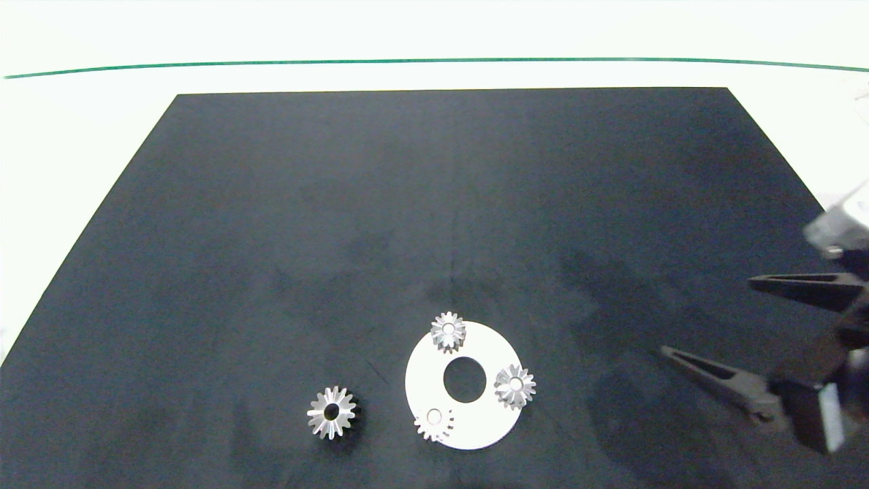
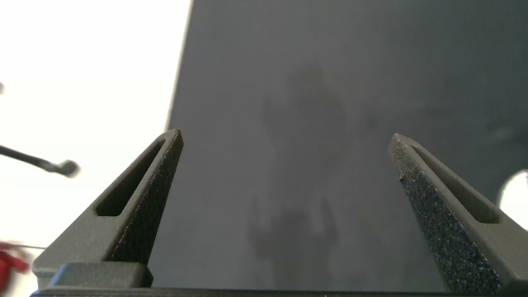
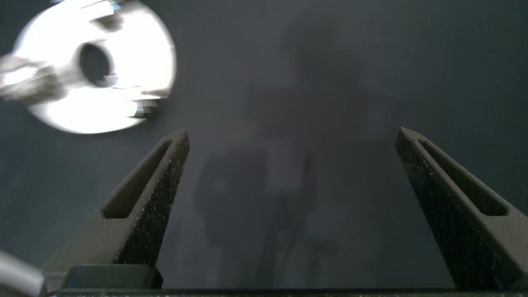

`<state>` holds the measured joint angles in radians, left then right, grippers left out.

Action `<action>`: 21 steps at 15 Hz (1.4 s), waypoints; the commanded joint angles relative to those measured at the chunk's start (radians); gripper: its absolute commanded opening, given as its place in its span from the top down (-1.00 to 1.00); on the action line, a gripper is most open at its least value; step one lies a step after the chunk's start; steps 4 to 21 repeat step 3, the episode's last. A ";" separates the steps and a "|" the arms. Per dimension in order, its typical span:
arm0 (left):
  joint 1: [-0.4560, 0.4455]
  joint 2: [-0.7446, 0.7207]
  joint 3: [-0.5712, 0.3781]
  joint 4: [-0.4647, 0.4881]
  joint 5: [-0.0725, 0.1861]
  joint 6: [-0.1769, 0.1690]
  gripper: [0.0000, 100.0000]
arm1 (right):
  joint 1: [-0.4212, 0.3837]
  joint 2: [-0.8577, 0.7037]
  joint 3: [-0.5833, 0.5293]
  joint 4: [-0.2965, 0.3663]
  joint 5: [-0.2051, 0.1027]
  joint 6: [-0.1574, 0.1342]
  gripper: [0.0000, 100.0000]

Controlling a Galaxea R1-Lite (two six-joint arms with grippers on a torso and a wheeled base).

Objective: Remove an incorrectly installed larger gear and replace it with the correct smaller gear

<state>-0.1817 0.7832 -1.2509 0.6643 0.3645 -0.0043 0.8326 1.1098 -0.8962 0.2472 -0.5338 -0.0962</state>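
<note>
The larger gear [image 1: 331, 411], shiny and star-like, lies on the black mat to the left of a white round plate [image 1: 490, 422]. The smaller gear [image 1: 434, 423], flat and grey, sits on the plate's near-left rim. Two raised silver gears [image 1: 448, 331] [image 1: 514, 386] sit at the plate's far and right rim. My right gripper [image 1: 706, 316] hovers open and empty to the right of the plate. In the right wrist view, the right gripper [image 3: 293, 136] is over bare mat and the plate [image 3: 148, 49] shows blurred. My left gripper [image 2: 285, 140] stands open over the mat, outside the head view.
The black mat [image 1: 434, 204] covers most of the white table, with a green line [image 1: 434, 60] beyond its far edge. The plate has a round hole [image 1: 465, 379] in its middle.
</note>
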 commanded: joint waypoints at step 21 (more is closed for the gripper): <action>0.073 -0.404 0.186 -0.006 0.001 0.150 -1.00 | -0.481 -0.676 0.244 0.003 -0.081 -0.165 -1.00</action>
